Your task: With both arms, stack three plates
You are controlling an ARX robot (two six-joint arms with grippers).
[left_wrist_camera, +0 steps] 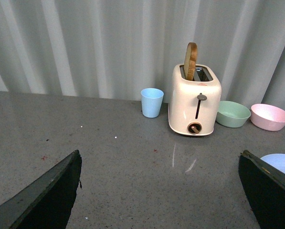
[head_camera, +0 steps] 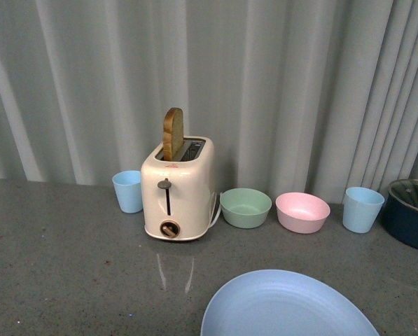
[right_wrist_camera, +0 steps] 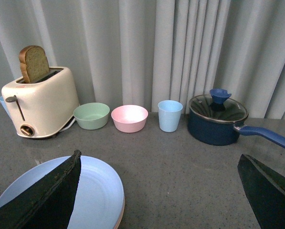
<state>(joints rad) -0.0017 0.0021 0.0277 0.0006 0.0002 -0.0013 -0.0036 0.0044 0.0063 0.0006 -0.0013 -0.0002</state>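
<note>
A light blue plate (head_camera: 289, 308) lies at the near edge of the grey table, cut off by the frame in the front view. In the right wrist view the same blue plate (right_wrist_camera: 97, 191) rests on another plate, of which only a thin pinkish rim (right_wrist_camera: 121, 215) shows. No other plate can be made out. My right gripper (right_wrist_camera: 159, 195) is open over bare table just beside the stack, one finger (right_wrist_camera: 42, 200) in front of the blue plate. My left gripper (left_wrist_camera: 159, 191) is open above bare table, with the blue plate's edge (left_wrist_camera: 279, 162) by one finger (left_wrist_camera: 271, 191). Neither arm shows in the front view.
A cream toaster (head_camera: 177, 189) holding a bread slice stands at the back. Beside it are a green bowl (head_camera: 245, 207), a pink bowl (head_camera: 302, 211) and two light blue cups (head_camera: 127, 190) (head_camera: 363, 208). A dark blue lidded pot (right_wrist_camera: 217, 119) with a long handle sits at far right.
</note>
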